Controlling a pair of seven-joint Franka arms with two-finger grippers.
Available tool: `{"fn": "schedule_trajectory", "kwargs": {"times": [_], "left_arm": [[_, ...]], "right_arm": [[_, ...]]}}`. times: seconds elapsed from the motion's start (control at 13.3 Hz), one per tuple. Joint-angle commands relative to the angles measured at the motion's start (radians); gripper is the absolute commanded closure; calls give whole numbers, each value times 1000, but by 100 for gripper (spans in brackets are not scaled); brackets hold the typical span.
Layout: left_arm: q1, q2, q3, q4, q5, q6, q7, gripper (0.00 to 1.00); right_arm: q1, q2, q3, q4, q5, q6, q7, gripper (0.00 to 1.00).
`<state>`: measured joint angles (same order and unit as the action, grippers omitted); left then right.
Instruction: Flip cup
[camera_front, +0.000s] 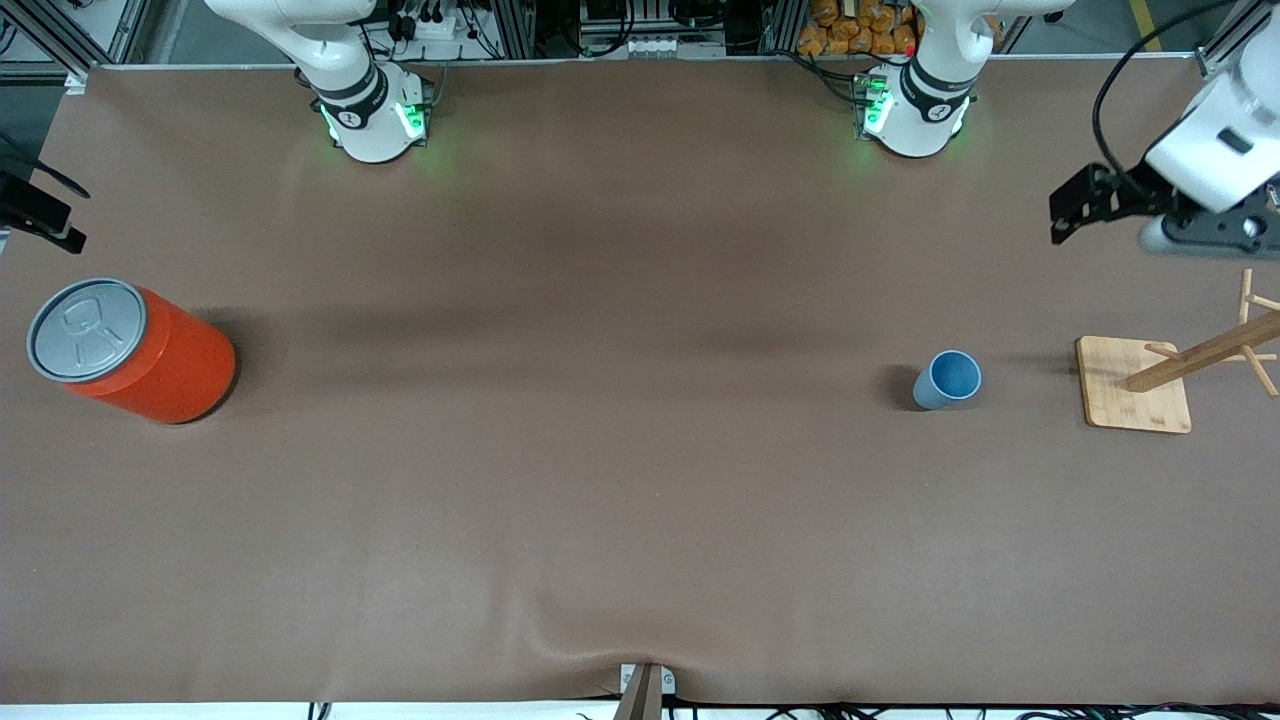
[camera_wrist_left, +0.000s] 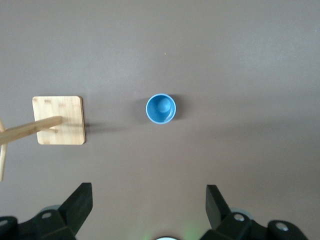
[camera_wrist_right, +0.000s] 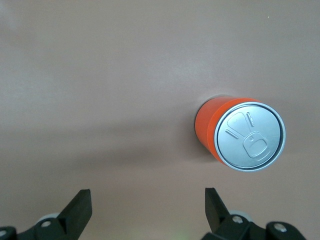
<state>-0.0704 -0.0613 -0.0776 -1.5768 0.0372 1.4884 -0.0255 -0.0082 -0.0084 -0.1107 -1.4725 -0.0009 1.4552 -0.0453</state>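
The cup (camera_front: 948, 380) is small and light blue, and stands upright with its mouth up on the brown table, toward the left arm's end. In the left wrist view the cup (camera_wrist_left: 161, 109) shows from straight above, with its inside visible. My left gripper (camera_wrist_left: 149, 192) is open and empty, high over the table beside the cup. Its hand (camera_front: 1205, 190) shows at the edge of the front view. My right gripper (camera_wrist_right: 147, 197) is open and empty, high over the table near the orange can.
A large orange can (camera_front: 135, 350) with a grey lid stands at the right arm's end; it also shows in the right wrist view (camera_wrist_right: 240, 134). A wooden rack on a square bamboo base (camera_front: 1135, 385) stands beside the cup, toward the left arm's end.
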Motion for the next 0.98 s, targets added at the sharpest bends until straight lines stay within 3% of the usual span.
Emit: {"fn": "schedule_trajectory", "kwargs": {"times": [0.0, 0.23, 0.9], "left_arm": [[-17, -23, 21, -22, 7, -7, 10, 0], [-19, 21, 30, -11, 9, 39, 7, 0], [-17, 23, 84, 12, -56, 53, 39, 0]], "right_arm": [[1, -2, -1, 4, 9, 1, 5, 0], [1, -2, -1, 3, 9, 1, 5, 0], [1, -2, -1, 4, 9, 2, 5, 0]]}}
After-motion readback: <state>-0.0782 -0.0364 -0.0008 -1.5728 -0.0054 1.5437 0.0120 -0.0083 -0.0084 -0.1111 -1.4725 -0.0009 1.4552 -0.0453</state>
